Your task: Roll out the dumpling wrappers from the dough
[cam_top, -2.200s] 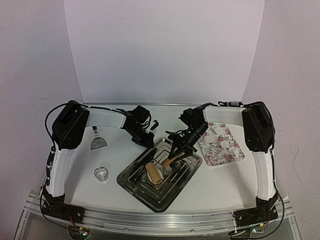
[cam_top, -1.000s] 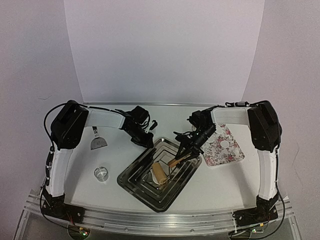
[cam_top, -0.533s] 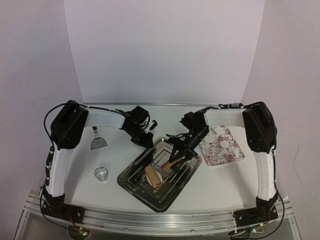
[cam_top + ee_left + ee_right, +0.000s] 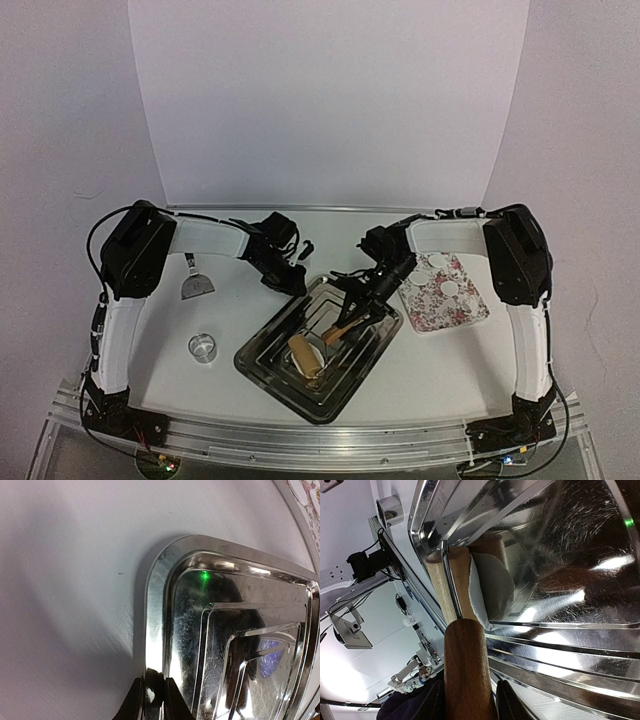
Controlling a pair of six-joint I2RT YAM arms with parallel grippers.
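A metal tray (image 4: 270, 352) lies mid-table. A wooden rolling pin (image 4: 306, 358) lies in it, its roller on a flattened white piece of dough (image 4: 322, 344). My right gripper (image 4: 362, 298) is shut on the pin's handle (image 4: 465, 675); the roller (image 4: 451, 582) and the dough (image 4: 492, 587) show beyond it. My left gripper (image 4: 292, 281) is shut on the tray's far-left rim (image 4: 152, 630), with one fingertip (image 4: 134, 700) outside the rim. Round white dumpling wrappers (image 4: 450, 287) lie on a floral plate (image 4: 468, 310) at the right.
A clear ring cutter (image 4: 203, 346) stands on the table left of the tray. A metal scraper (image 4: 195, 284) lies at the far left. The floral plate's edge (image 4: 312, 500) shows in the left wrist view. White backdrop walls surround the table.
The right gripper has pushed the rolling pin back and forth over the dough; since one second ago the roller has moved toward the tray's near-left. The left gripper has stayed on the rim.
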